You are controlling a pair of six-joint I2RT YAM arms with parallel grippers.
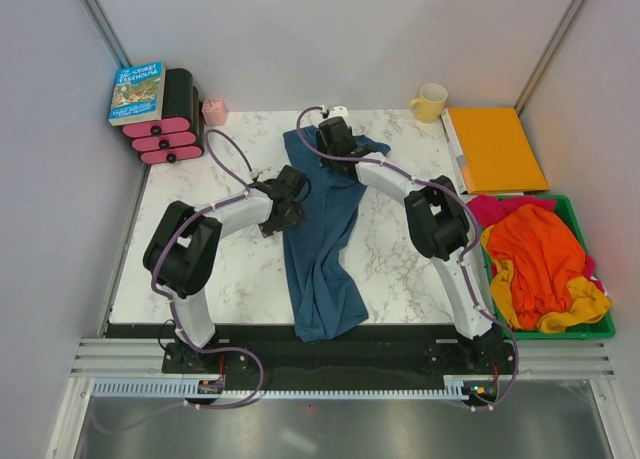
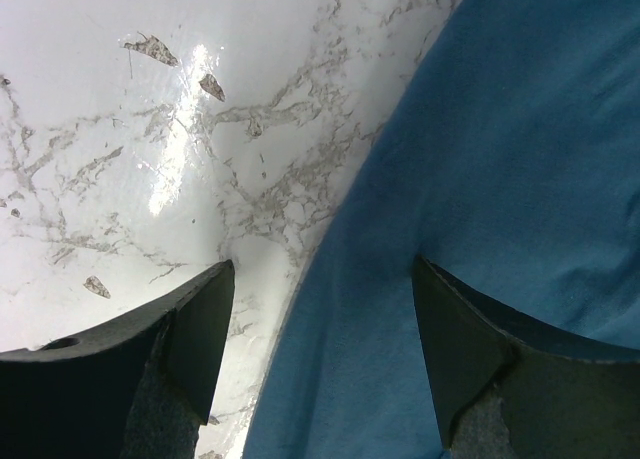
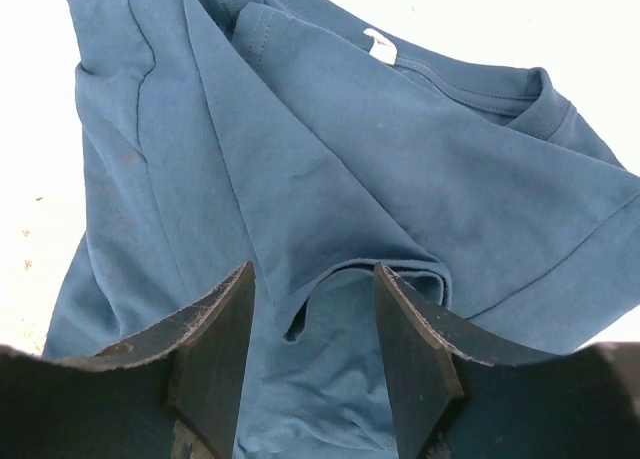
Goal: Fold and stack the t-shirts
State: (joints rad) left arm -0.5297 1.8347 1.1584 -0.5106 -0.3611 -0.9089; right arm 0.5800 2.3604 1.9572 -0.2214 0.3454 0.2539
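Right gripper part-open, empty, straddling fold at collar end of teal t-shirt; left gripper gaping, straddling its left edge.

Robot lab, white encl., marble bench

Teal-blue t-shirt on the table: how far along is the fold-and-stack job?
Done: no folded stack shows. In hand: the teal-blue t-shirt lies rumpled lengthwise on the marble table; the left hand, open, straddles its edge, the right hand, jaws apart, sits over a raised fold near the collar. Left: fold it, then the orange shirt, yellow shirt and magenta shirt heaped in the green bin.
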